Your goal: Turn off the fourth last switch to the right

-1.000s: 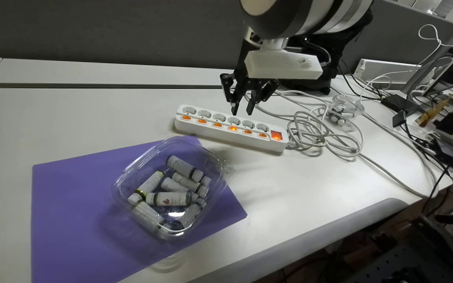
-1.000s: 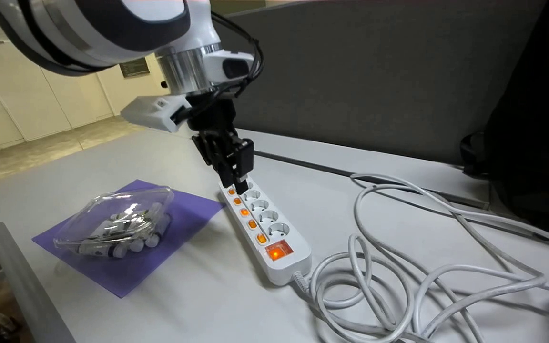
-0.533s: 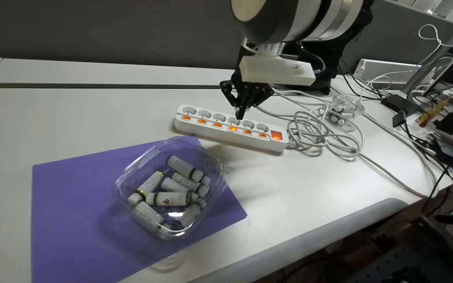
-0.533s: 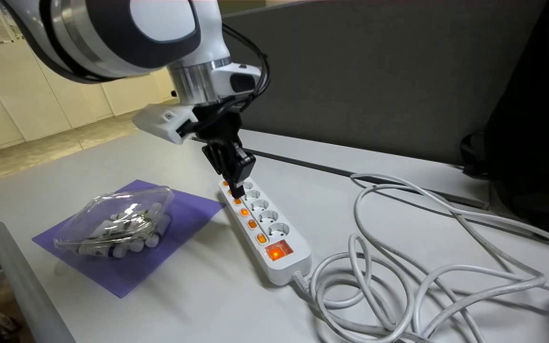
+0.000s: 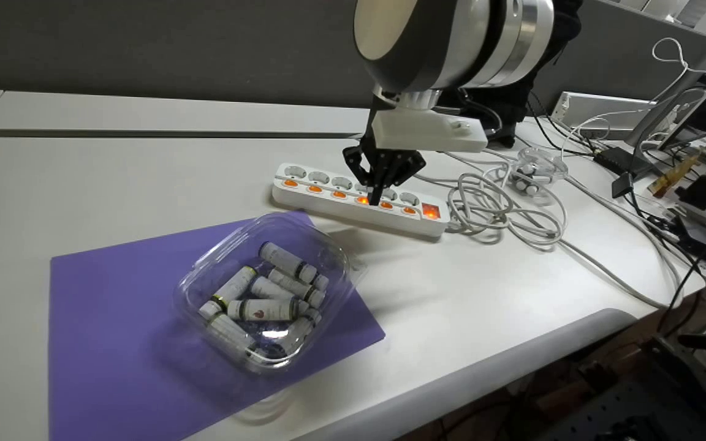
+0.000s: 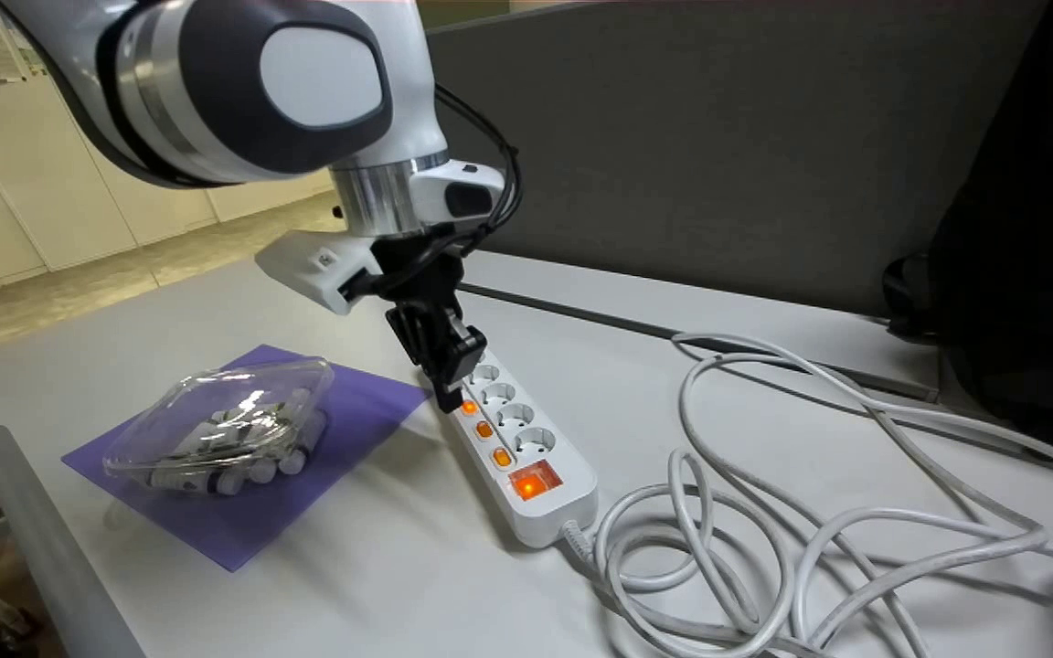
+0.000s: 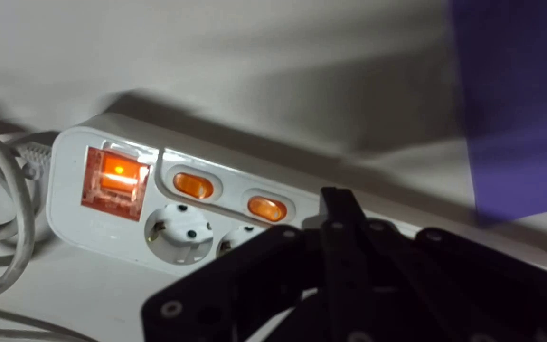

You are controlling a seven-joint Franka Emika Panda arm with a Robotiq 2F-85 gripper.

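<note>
The white power strip (image 5: 353, 211) lies on the table with a row of small orange switches and a large red main switch (image 5: 431, 211) at its corded end. The fourth last switch (image 5: 362, 200), counting the main one, glows brightly; it also shows in an exterior view (image 6: 469, 408). In the wrist view it is hidden behind my fingers. My gripper (image 5: 375, 201) is shut and empty, pointing down with its tips right beside this lit switch, partly covering it; the tips also show in an exterior view (image 6: 449, 402) and the wrist view (image 7: 337, 192). I cannot tell whether they touch.
A clear plastic box (image 5: 267, 294) of small labelled tubes sits on a purple sheet (image 5: 108, 318) in front of the strip. White cable coils (image 6: 700, 548) lie at the corded end. A grey partition (image 6: 718, 164) stands behind the table.
My gripper's fingers have closed from open to shut. The arm has come down and the fingertips have moved from above the sockets to the row of switches. The strip has not moved.
</note>
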